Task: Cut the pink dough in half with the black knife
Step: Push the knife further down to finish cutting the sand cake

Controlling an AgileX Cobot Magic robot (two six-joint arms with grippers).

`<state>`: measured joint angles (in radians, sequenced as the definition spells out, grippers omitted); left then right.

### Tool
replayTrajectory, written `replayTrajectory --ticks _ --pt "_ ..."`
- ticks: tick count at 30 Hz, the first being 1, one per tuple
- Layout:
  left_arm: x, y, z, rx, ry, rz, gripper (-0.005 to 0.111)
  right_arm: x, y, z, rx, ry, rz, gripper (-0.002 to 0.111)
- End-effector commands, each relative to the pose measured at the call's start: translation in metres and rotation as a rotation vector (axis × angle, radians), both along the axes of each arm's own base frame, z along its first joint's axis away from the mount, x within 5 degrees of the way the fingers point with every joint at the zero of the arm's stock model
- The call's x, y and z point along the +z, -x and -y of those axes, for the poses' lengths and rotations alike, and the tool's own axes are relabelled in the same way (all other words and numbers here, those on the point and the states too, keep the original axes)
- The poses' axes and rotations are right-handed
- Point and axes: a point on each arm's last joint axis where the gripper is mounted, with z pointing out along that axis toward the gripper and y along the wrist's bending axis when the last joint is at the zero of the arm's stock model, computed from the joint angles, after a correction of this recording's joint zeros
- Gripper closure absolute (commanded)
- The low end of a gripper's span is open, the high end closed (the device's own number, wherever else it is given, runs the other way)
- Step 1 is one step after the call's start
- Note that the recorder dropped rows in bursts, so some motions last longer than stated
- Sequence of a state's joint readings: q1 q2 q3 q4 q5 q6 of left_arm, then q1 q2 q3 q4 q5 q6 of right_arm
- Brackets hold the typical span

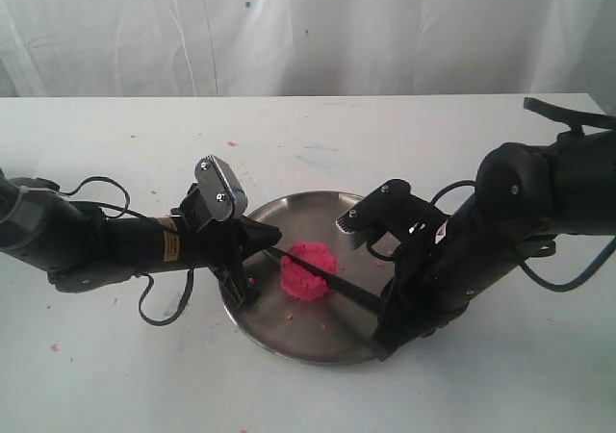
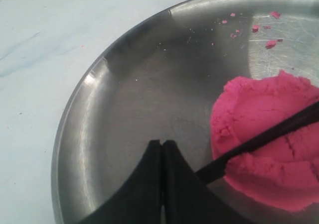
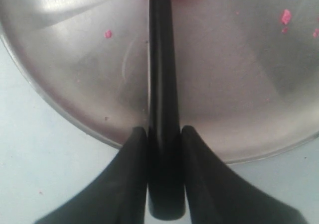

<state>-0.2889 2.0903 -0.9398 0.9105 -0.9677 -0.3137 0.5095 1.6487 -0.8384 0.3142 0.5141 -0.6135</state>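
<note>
The pink dough (image 1: pixel 306 270) is a small round puck in the middle of the steel plate (image 1: pixel 289 332). The black knife (image 1: pixel 348 290) lies across its top, blade pressed into the dough (image 2: pixel 264 149), its tip near my left gripper. My right gripper (image 1: pixel 380 322) is shut on the knife's handle (image 3: pixel 163 174) over the plate's near right rim. My left gripper (image 1: pixel 269 236) is shut with nothing between its fingers, hovering over the plate's left side just beside the dough; its closed tips (image 2: pixel 162 143) show in the left wrist view.
Tiny pink crumbs (image 2: pixel 255 29) are scattered on the plate (image 2: pixel 84 134) and on the white table (image 1: pixel 96 375). A white curtain (image 1: pixel 289 29) hangs behind the table. Cables trail from both arms.
</note>
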Motion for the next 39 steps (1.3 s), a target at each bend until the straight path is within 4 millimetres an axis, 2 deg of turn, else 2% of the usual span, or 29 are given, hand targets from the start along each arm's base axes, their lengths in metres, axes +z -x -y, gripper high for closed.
replayTrajectory --ticks 1,30,39 --pt "-0.0088 0.0034 -0.0009 -0.01 -0.049 -0.031 0.107 -0.0012 0.0021 0.0 0.013 0.006 -0.012 0.108" --pt "-0.0088 0.0034 -0.0009 -0.01 -0.049 -0.031 0.107 -0.0008 0.0009 -0.0002 0.01 0.002 0.0 0.108" --pt "-0.0091 0.0034 -0.0011 -0.009 -0.053 -0.033 0.107 -0.0102 -0.0014 -0.0015 0.002 0.01 -0.018 0.108"
